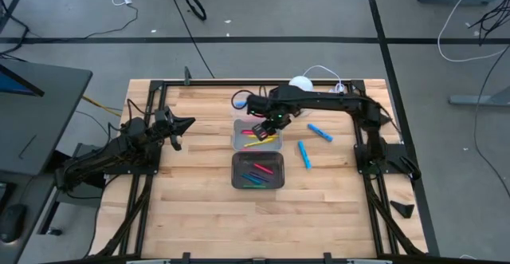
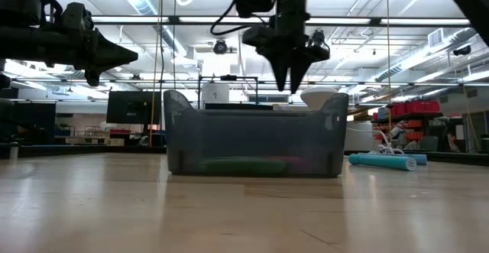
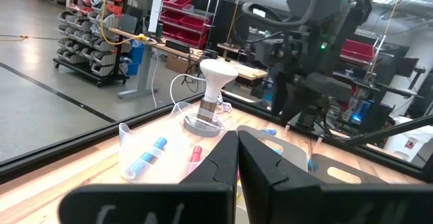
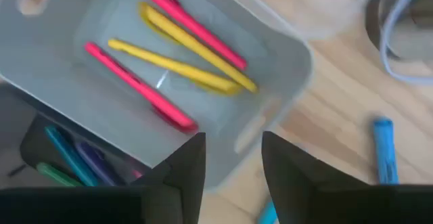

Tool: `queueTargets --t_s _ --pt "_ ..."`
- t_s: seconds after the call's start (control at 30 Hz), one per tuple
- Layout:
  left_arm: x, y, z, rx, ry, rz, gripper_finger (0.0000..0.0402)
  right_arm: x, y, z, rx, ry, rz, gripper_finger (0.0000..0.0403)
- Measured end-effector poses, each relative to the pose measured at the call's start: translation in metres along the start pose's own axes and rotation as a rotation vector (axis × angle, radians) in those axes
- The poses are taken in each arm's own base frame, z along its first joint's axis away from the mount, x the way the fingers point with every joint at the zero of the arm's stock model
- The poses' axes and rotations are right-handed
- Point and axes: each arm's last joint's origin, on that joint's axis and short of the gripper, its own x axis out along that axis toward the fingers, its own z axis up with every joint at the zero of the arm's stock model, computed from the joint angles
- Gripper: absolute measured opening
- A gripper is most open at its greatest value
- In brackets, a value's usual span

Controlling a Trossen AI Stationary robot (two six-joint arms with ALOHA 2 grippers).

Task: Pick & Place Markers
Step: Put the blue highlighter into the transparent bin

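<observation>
A: From the high view, the right gripper (image 1: 269, 125) hangs over the far tray (image 1: 258, 134), which holds red and yellow markers (image 1: 256, 140). The near tray (image 1: 257, 171) holds more, and two blue markers (image 1: 311, 143) lie loose on the table (image 1: 199, 208) to the right. The left gripper (image 1: 182, 124) waits near the table's left edge.

B: The low view adds height: the right gripper (image 2: 290, 73) is well above the tray rim (image 2: 252, 142), and its fingers are parted with nothing between them.

A: The left wrist view shows the left gripper's fingers (image 3: 223, 158) pressed together, holding nothing, with a white-domed cylinder (image 3: 213, 95) beyond.

B: And the right wrist view looks straight down: fingers (image 4: 183, 163) apart and empty, red and yellow markers (image 4: 183, 58) in the tray below, two blue markers (image 4: 384, 149) outside it.

A: So the next pick is probably a loose blue one. The arm should travel clear of the rim, line its fingers across the marker's length, then descend.

B: The high view shows both blue markers together; only the low one shows clearance.
</observation>
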Motion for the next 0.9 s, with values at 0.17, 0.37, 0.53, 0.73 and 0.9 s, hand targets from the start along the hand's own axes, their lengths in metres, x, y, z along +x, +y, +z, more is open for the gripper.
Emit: queueTargets --t_s 0.17,0.37,0.53,0.73,0.9 --pt "0.0 0.0 0.0 0.0 0.001 0.0 0.0014 -0.004 -0.015 -0.018 0.033 -0.009 0.008 0.0144" --pt "0.0 0.0 0.0 0.001 -0.001 0.0 0.0014 -0.006 -0.034 -0.037 0.111 0.003 -0.003 0.0144" --pt "0.0 0.0 0.0 0.001 0.001 0.0 0.0014 -0.006 -0.046 -0.056 0.181 0.025 -0.016 0.0144" --pt "0.0 0.0 0.0 0.0 0.0 0.0 0.0014 -0.002 -0.058 -0.08 0.251 0.057 -0.031 0.0144" --pt "0.0 0.0 0.0 0.0 0.0 0.0 0.0014 0.003 -0.065 -0.093 0.288 0.096 -0.034 0.0144"
